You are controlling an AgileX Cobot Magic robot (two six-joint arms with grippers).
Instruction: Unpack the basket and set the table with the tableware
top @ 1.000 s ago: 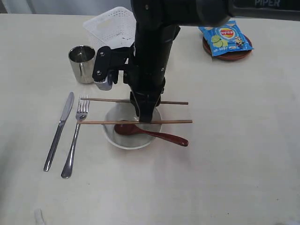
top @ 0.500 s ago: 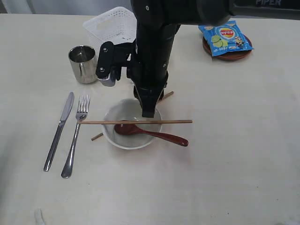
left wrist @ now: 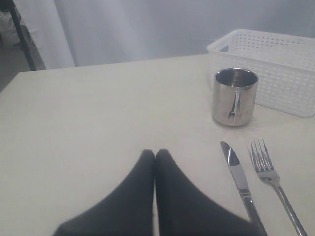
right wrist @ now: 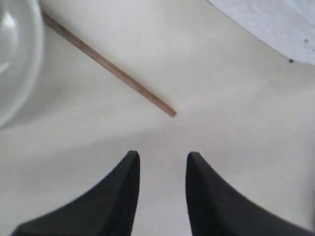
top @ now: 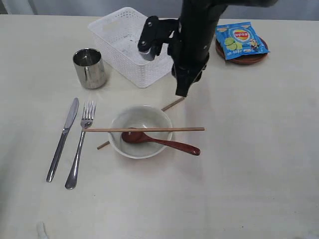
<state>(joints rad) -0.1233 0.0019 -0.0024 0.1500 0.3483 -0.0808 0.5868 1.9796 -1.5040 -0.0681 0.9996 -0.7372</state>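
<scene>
The right gripper (top: 182,92) hangs empty, jaws apart, above the worktop (top: 249,149), just beside the slanted chopstick (top: 173,104). The left gripper (left wrist: 155,156) is closed on nothing. A second chopstick (top: 144,129) bridges the bowl (top: 149,115). The basket (top: 119,59) stands behind.

Locate the white lattice basket (top: 130,45) upper centre on the table (top: 249,179), with the steel cup (top: 89,67) to its left. Knife (top: 63,138) and fork (top: 80,143) lie parallel at left. The centre bowl (top: 141,131) holds the spoon (top: 159,142). One of the chopsticks (top: 144,129) spans its rim and the other slants past it.
</scene>
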